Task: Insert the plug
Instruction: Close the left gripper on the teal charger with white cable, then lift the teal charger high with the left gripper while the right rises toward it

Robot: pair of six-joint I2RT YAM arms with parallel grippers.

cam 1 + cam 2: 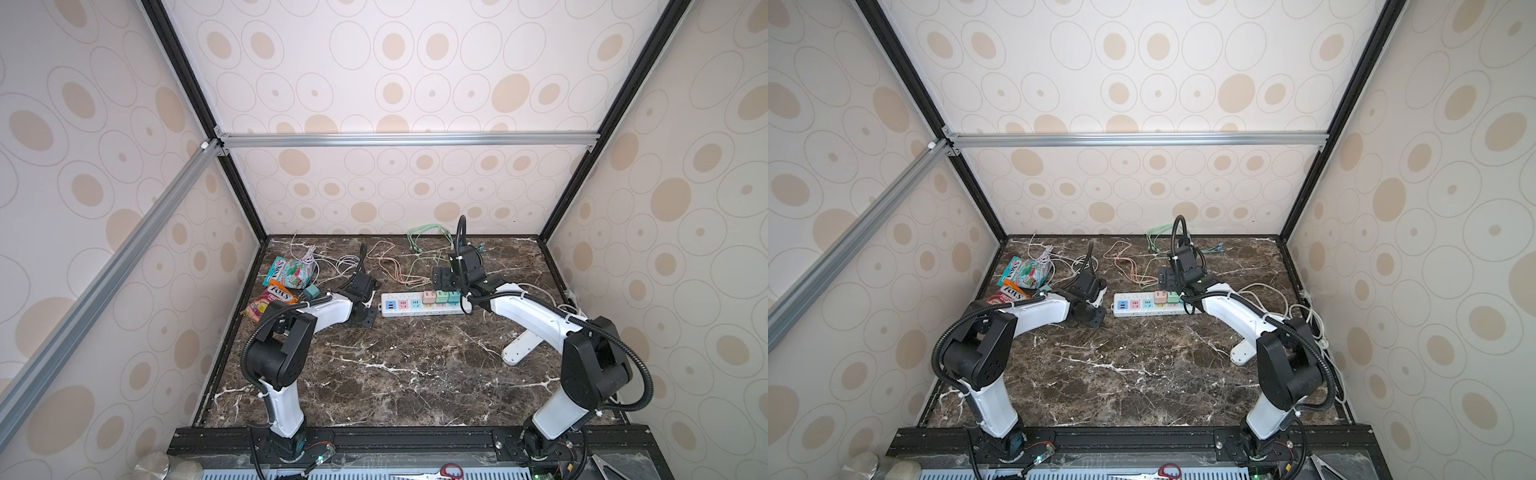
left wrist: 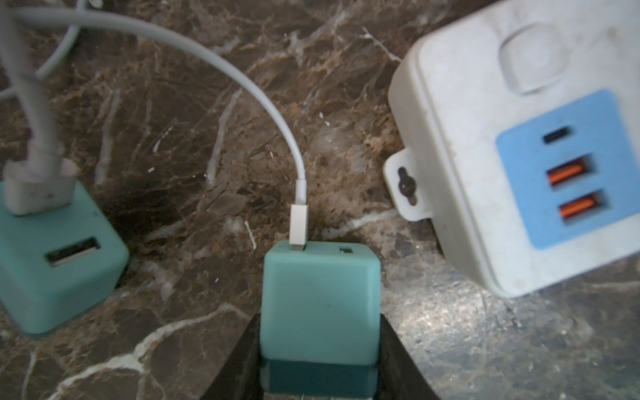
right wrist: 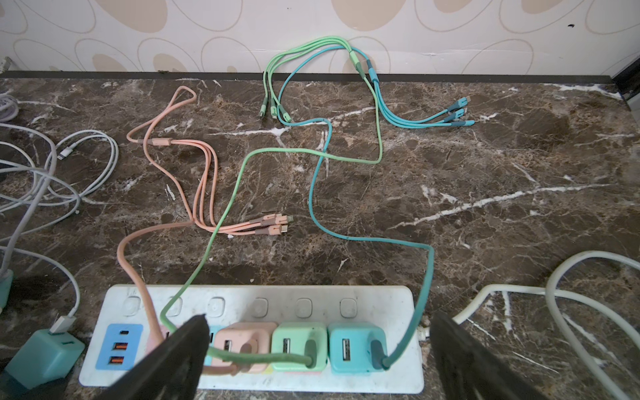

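One teal plug point(image 2: 320, 298) clamped in left gripper point(image 2: 320, 349) | right gripper point(image 3: 320, 322) spread wide near power strip point(image 3: 398, 304)

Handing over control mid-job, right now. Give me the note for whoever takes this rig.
Left gripper: shut on the teal cube charger with a white cable plugged into it, just off the USB end of the white power strip; not inserted.
Right gripper: open, empty, above the strip's occupied end.
Done: pink cube charger, green cube charger and turquoise cube charger sit in the strip.
Left: seat the held charger in one of the two free sockets by the blue USB panel; the pink cable and green cable trail over them. A loose teal cube charger waits on the marble table.
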